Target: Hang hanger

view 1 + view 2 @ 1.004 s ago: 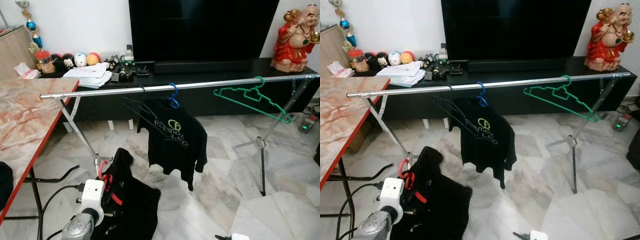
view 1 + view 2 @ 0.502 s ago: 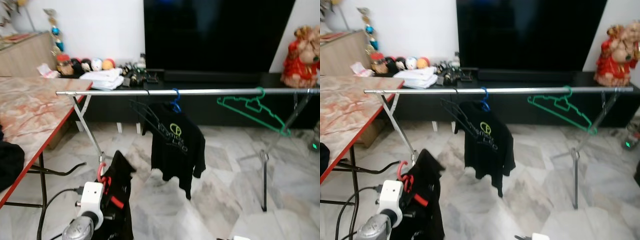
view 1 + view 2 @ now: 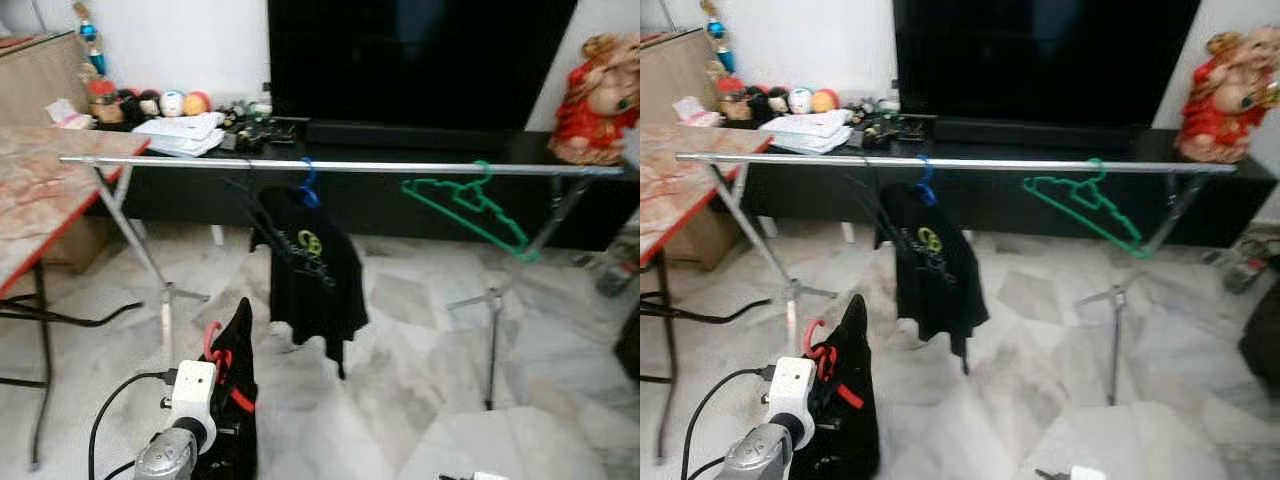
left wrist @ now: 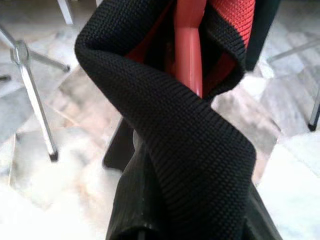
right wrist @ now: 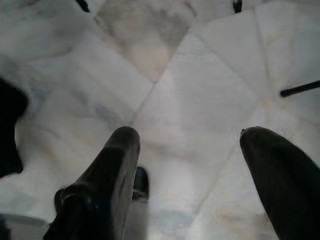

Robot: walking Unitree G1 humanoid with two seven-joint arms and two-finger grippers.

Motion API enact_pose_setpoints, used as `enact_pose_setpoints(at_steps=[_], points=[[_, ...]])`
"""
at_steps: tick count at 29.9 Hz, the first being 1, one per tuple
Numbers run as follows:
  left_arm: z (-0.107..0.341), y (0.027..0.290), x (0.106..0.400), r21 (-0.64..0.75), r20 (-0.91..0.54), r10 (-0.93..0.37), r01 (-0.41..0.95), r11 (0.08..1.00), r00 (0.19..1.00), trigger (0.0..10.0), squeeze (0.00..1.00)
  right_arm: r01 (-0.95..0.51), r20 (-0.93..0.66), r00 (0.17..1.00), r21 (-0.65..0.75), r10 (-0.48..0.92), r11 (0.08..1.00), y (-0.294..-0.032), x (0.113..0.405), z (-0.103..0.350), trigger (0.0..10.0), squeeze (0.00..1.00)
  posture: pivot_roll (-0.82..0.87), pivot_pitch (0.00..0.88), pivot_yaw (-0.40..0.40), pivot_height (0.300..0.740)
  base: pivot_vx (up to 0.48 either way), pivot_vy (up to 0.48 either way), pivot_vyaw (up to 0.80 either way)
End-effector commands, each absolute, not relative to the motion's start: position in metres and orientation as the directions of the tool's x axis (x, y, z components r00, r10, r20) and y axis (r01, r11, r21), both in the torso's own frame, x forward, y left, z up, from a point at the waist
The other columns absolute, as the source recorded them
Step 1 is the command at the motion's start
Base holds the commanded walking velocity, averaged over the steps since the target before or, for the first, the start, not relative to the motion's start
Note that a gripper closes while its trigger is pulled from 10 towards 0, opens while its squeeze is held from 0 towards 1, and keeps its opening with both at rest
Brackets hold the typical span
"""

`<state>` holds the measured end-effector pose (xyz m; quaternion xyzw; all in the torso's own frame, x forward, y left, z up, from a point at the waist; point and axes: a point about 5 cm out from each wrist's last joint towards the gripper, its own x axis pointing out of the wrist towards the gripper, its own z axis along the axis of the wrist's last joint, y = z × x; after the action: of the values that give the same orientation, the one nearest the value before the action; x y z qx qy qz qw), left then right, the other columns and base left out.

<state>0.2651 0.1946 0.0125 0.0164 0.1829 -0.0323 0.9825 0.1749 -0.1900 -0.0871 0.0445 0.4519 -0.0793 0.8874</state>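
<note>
A: Entry. Left hand sits low at 7 o'clock in the head view, clamped on a red hanger with a black garment draped over it. In the wrist view the red bar runs straight up between folds of cloth.

B: Right hand?

A: Right hand hangs idle over the marble floor, fingers spread apart, nothing between them.

B: Where is the target?

A: The rail runs across the middle, 9 to 3 o'clock. On it: a black shirt on a blue hanger near centre, and a bare green hanger toward 2 o'clock. The red hanger is well below the rail and nearer the robot.

B: Risks from here?

A: My judgement, three.
1. The garment covers much of the hanger; cloth bunched near the hook could keep the hook from seating on the rail.
2. The free stretch at 10 o'clock lies beside the desk and the stand leg; a wide swing could knock either.
3. Aiming centre risks tangling with the black shirt or nudging the blue hanger along.

B: Cable?

A: A black cable trails by the left arm; it could snag on a lift.
</note>
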Motion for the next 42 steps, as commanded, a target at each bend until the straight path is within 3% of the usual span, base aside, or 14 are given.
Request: enact_pose_setpoints(at_steps=[1,10,14,18,31,42], points=[[0.019,0.191,0.27,0.044,-0.334,-0.071,0.091,0.995,0.94,10.0,0.0,0.168,-0.818,0.567,0.0,-0.097,0.986,-0.186,0.174,-0.088,10.0,0.0,0.02,0.048,-0.001,0.74,0.0,-0.48,0.0],[0.018,0.189,0.269,0.039,-0.333,-0.075,0.093,0.995,0.94,10.0,0.0,0.154,-0.797,0.598,0.008,-0.087,0.988,-0.164,0.194,-0.081,10.0,0.0,0.01,0.044,0.001,0.74,0.0,-0.48,0.0],[0.017,0.183,0.268,0.076,-0.338,-0.105,0.138,0.987,0.935,10.0,0.0,0.159,-0.794,0.6,-0.008,-0.103,0.987,-0.185,0.189,-0.081,10.0,0.0,0.01,0.043,0.001,0.74,0.0,-0.48,0.0],[0.017,0.18,0.267,0.083,-0.339,-0.119,0.156,0.984,0.933,10.0,0.0,0.162,-0.794,0.599,-0.012,-0.108,0.987,-0.19,0.187,-0.081,10.0,0.0,0.01,0.043,0.001,0.74,0.0,-0.48,0.0],[0.021,0.183,0.269,0.072,-0.314,-0.083,0.111,0.991,0.946,10.0,0.0,0.161,-0.797,0.595,-0.011,-0.106,0.987,-0.199,0.181,-0.083,10.0,0.0,0.01,0.041,0.0,0.74,0.0,0.0,0.0],[0.021,0.183,0.269,0.073,-0.313,-0.08,0.108,0.991,0.946,10.0,0.0,0.155,-0.817,0.571,0.011,-0.08,0.988,-0.192,0.17,-0.089,10.0,0.0,0.01,0.043,0.002,0.74,0.346,0.0,0.0]])
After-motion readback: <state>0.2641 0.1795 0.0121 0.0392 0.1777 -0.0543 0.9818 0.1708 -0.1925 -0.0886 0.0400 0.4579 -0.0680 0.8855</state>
